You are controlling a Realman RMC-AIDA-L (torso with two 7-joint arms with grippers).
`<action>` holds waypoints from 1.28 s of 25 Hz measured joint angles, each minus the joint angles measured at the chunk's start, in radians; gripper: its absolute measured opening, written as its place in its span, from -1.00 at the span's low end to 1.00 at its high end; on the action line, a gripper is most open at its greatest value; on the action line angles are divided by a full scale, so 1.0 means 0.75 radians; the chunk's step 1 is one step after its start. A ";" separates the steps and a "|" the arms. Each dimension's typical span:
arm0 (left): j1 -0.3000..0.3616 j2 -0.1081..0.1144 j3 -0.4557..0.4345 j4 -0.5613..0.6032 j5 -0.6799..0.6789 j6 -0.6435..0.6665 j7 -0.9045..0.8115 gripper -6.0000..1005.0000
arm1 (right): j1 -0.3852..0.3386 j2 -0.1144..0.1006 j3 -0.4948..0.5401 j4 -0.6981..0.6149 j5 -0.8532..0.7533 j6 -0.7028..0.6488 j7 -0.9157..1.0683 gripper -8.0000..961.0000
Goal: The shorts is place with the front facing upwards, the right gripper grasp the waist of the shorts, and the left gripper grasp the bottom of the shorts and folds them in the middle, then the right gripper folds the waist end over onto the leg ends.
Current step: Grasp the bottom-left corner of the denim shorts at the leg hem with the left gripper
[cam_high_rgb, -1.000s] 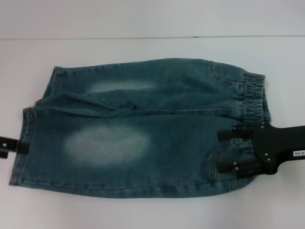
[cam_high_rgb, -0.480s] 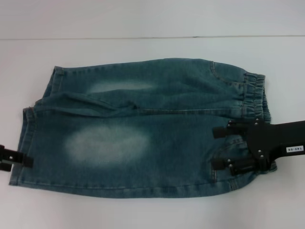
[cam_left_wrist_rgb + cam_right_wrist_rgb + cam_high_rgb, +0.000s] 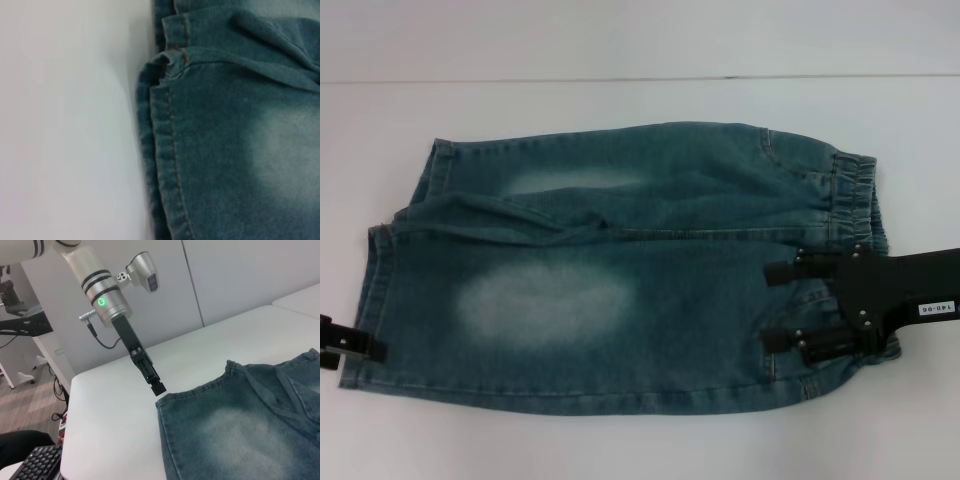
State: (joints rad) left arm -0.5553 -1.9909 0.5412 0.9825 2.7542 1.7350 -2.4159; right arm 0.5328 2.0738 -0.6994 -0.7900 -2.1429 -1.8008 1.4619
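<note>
The shorts (image 3: 620, 280) lie flat on the white table, front up, with the gathered waist (image 3: 855, 195) at the right and the bottom of the shorts (image 3: 370, 290) at the left. My right gripper (image 3: 772, 308), with the white label on its arm, stands open over the nearer part of the waist, one finger on each side of a bunched patch of denim. My left gripper (image 3: 348, 346) sits at the hem of the nearer leg, by the table's left side. The left wrist view shows the stitched hem (image 3: 167, 165) close up. The right wrist view shows the left gripper (image 3: 156, 386) just off the hem corner.
The white table (image 3: 640, 440) reaches past the shorts on all sides, with its far edge (image 3: 620, 78) behind. In the right wrist view a desk and a keyboard (image 3: 30, 462) stand beyond the table's left end.
My left gripper has slid along the hem towards the near edge of the table. My right gripper has shifted slightly left over the waist and higher in the view, still open.
</note>
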 joint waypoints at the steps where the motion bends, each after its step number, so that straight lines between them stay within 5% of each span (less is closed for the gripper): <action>1: 0.000 0.000 0.001 -0.001 0.003 -0.002 0.000 0.55 | 0.000 0.000 0.000 0.000 0.000 0.000 0.000 0.91; 32: -0.006 -0.006 0.013 -0.051 0.028 -0.050 0.008 0.55 | 0.010 0.004 -0.001 0.000 0.000 0.016 0.000 0.91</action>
State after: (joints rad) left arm -0.5595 -1.9957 0.5510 0.9445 2.7751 1.6972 -2.4098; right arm 0.5401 2.0770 -0.7005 -0.7901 -2.1430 -1.7886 1.4618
